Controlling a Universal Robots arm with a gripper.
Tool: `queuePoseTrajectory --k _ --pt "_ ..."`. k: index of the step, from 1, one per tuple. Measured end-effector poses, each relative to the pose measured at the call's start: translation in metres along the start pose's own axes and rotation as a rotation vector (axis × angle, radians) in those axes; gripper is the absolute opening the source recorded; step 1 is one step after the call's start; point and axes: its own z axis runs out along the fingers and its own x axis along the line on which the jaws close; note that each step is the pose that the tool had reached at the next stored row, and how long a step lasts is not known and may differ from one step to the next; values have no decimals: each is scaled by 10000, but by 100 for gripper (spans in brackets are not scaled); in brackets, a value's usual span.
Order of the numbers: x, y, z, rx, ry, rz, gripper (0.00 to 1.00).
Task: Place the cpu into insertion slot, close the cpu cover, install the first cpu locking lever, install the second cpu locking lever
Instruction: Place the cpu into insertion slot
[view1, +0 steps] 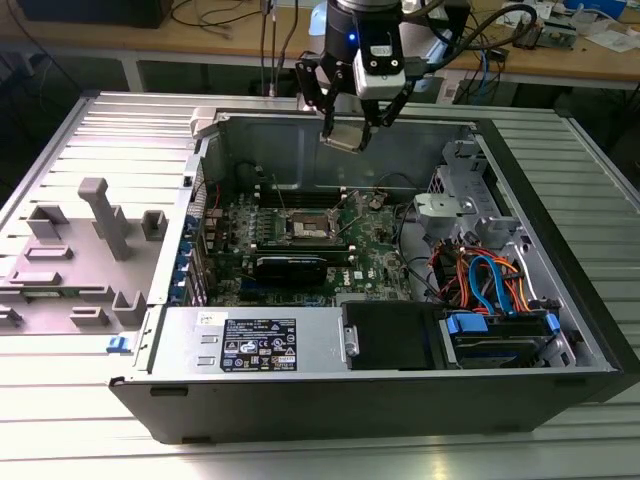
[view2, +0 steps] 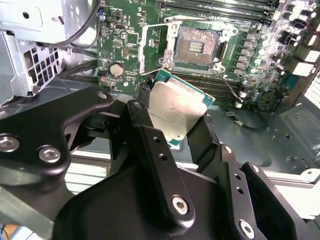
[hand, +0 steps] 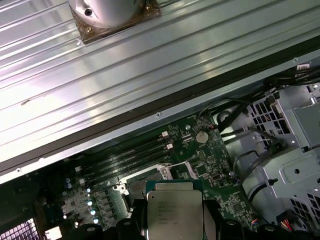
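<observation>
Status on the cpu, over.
Gripper jaws shut on cpu, above the motherboard. Insertion slot empty, uncovered. Nothing seen between them.

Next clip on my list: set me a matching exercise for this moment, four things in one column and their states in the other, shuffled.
Things:
1. chip
2. socket
3. cover
4. gripper

States:
A. empty, contacts exposed
B. shut on the chip
C. held up in the air, tilted
D. swung open at the socket's edge

Pairs: 1-C; 2-A; 3-D; 4-B
</observation>
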Motion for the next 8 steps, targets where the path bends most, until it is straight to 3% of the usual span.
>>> queuePoseTrajectory --k 8 --pt "1 -1 3 -1 -3 33 54"
